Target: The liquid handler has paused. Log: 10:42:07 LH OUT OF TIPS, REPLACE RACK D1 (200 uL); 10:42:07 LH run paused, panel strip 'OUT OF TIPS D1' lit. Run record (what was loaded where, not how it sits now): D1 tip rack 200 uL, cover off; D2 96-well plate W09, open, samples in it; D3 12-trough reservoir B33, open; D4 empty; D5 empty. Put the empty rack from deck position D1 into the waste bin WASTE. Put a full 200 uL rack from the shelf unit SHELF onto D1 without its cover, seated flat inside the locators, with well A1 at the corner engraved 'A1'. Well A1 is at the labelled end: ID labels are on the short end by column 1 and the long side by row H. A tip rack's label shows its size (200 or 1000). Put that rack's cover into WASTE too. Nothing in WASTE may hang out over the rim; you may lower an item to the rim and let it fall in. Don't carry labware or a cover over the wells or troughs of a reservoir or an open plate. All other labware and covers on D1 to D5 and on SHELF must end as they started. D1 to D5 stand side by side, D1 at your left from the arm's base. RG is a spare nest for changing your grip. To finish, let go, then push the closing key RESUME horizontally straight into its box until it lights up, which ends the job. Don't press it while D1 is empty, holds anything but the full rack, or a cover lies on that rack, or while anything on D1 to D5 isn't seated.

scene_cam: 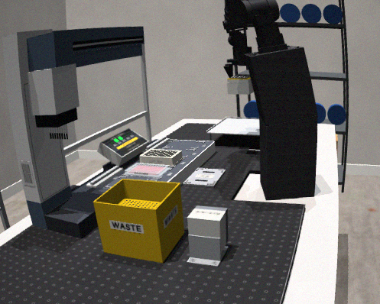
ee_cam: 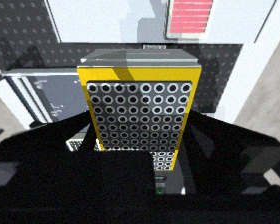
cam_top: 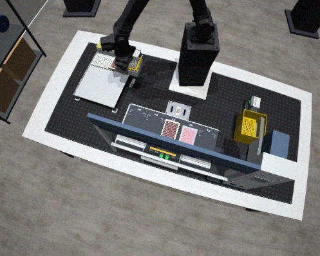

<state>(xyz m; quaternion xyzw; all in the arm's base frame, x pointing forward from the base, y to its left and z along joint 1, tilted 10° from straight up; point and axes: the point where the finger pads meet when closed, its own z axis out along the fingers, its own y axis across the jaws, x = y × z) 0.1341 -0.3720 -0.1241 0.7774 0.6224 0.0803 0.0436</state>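
Note:
My gripper [cam_top: 123, 63] [scene_cam: 237, 74] [ee_cam: 139, 111] is shut on a yellow-topped tip rack [cam_top: 134, 64] [scene_cam: 239, 85] [ee_cam: 141, 117] with a grey body; its holes show ringed tips. It hangs high in the air over the edge of the light grey shelf plate SHELF [cam_top: 98, 85] [scene_cam: 233, 126]. The deck [cam_top: 135, 117] [scene_cam: 193, 147] carries a dark reservoir [cam_top: 170, 128] [scene_cam: 160, 156] and a pink plate [cam_top: 187, 135] [scene_cam: 146, 169]. The yellow WASTE bin [cam_top: 238, 128] [scene_cam: 140, 229] holds a yellow perforated rack [cam_top: 248, 126] [scene_cam: 139, 203].
A white rack [cam_top: 102, 60] and a red one [ee_cam: 191, 15] lie on the shelf. The RG nest [cam_top: 181, 110] [scene_cam: 205, 178] lies before the deck. A grey key box [cam_top: 255, 102] [scene_cam: 207, 233] stands beside the bin. The arm's black pedestal [cam_top: 195, 61] [scene_cam: 289, 126] and the liquid handler's gantry [cam_top: 169, 141] [scene_cam: 86, 42] are tall.

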